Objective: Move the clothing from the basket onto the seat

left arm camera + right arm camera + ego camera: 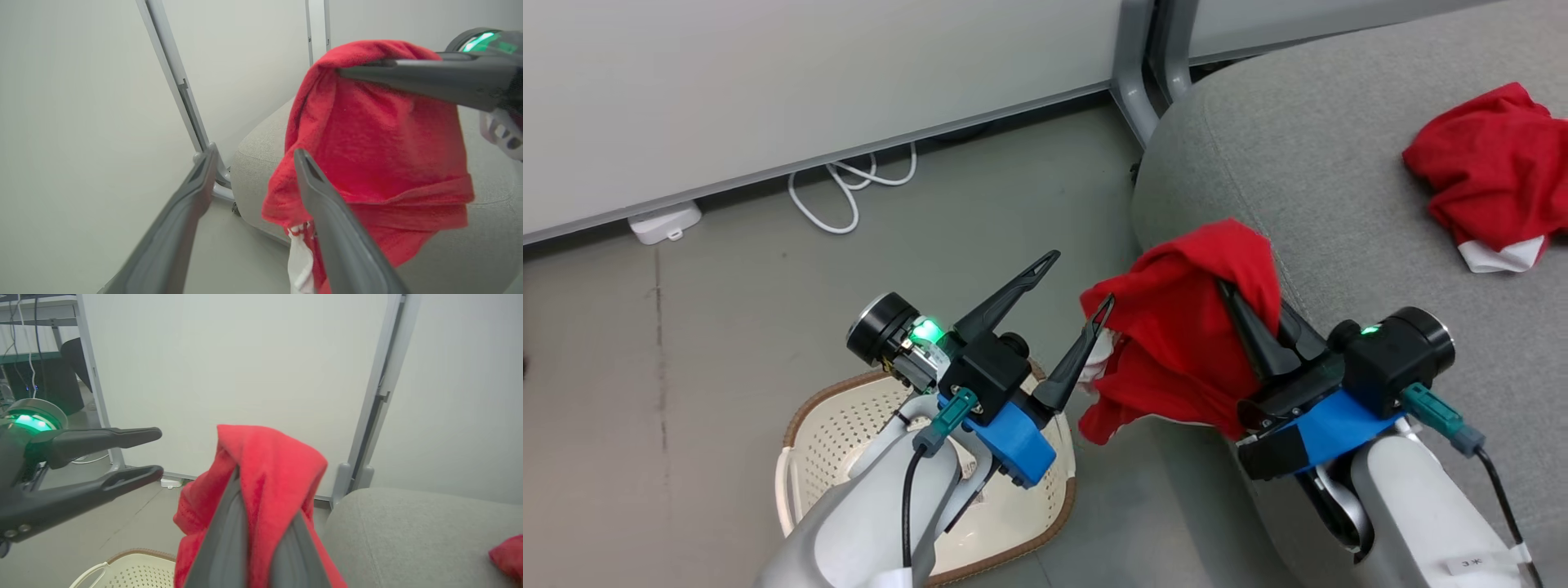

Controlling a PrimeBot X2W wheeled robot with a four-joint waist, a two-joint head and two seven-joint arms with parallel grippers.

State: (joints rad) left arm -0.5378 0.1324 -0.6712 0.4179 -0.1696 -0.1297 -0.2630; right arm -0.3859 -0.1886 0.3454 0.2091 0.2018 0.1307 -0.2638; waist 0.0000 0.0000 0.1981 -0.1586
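A red piece of clothing (1176,351) hangs in the air over the front left corner of the grey seat (1339,163), draped over my right gripper (1232,287), which is shut on it. In the right wrist view the red cloth (278,469) is pinched between my own fingers (226,539). My left gripper (1081,278) stands open just left of the cloth, with nothing between its fingers (196,192); its right finger lies against the cloth's edge (367,134). A second red garment (1486,171) lies crumpled on the seat at the far right. The cream basket (821,433) stands on the floor under my left arm.
Grey metal partition legs (1135,90) stand at the seat's back left corner, under a pale wall panel. A looped white cable (849,196) and a small white box (666,222) lie on the floor by the wall. Bare grey floor lies left of the basket.
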